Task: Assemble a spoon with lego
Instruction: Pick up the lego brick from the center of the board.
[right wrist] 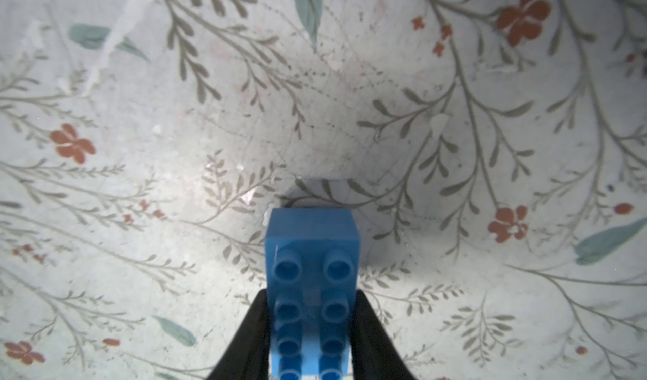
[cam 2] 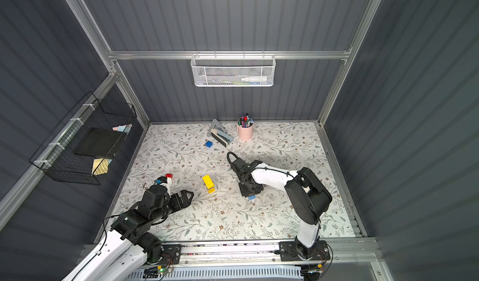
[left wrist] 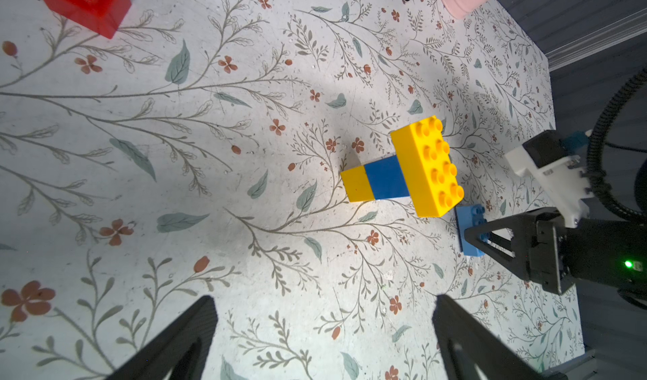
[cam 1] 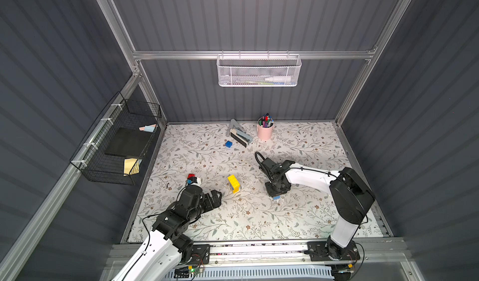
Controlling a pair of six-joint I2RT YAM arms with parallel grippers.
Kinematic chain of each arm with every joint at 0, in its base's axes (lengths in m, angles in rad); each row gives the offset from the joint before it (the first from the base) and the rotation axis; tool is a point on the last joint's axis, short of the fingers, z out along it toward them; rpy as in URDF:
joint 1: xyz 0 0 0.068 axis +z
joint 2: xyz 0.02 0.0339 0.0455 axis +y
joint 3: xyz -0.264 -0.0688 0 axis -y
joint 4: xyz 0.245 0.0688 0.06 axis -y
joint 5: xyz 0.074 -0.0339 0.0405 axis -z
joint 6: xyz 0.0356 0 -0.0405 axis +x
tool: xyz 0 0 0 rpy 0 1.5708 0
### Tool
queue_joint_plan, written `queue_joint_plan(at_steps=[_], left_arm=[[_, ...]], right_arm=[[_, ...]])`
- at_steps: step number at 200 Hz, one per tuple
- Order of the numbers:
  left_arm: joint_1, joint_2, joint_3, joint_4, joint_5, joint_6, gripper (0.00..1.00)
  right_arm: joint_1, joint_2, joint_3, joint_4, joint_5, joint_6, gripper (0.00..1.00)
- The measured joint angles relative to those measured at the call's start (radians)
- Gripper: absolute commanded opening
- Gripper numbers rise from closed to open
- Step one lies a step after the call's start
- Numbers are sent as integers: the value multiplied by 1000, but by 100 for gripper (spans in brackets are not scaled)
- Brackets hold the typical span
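You are looking down on one floral table (cam 1: 298, 215), with the left arm (cam 1: 166, 222) and the right arm (cam 1: 311, 176) reaching in from its near edge, two arms in all. Two baskets hang on the walls, a black wire basket (cam 1: 103, 172) and a white mesh basket (cam 1: 233, 72), both away from the work. Your left gripper (left wrist: 324, 311) hangs over the table, jaws spread wide and empty, aimed at the spoon, probably so it can brace that piece when a brick is pushed on. Your right gripper (right wrist: 311, 292) points straight down, clamped on the long sides of one light blue brick (right wrist: 311, 241) with its studs upward, which leaves the underside free to seat on other studs (whether it touches the table is not clear). At the back stand one stapler (cam 1: 239, 136) and one pink cup (cam 1: 265, 134) of pens. The spoon (left wrist: 402, 175), judged unfinished, sits mid-table between the two grippers, touching neither: three joined bricks, a small yellow, a dark blue and a broad yellow showing eight studs. Other loose lego: one dark blue brick (cam 1: 228, 144) near the stapler, and one red brick beside the left arm, likely meant for the bowl end.
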State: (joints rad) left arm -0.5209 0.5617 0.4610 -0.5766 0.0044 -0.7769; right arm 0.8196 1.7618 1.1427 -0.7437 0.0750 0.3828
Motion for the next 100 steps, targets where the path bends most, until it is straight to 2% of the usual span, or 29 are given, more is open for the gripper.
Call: queue_joint_plan(at_steps=[21, 54, 100], left_arm=[[0, 0, -6, 7, 7, 1, 99], [0, -1, -30, 14, 23, 3, 99], [0, -3, -31, 15, 26, 3, 99]], right_arm=[[82, -55, 60, -20, 13, -2, 15], [219, -76, 253, 1, 52, -13, 11], [237, 42, 460, 56, 68, -45, 10]])
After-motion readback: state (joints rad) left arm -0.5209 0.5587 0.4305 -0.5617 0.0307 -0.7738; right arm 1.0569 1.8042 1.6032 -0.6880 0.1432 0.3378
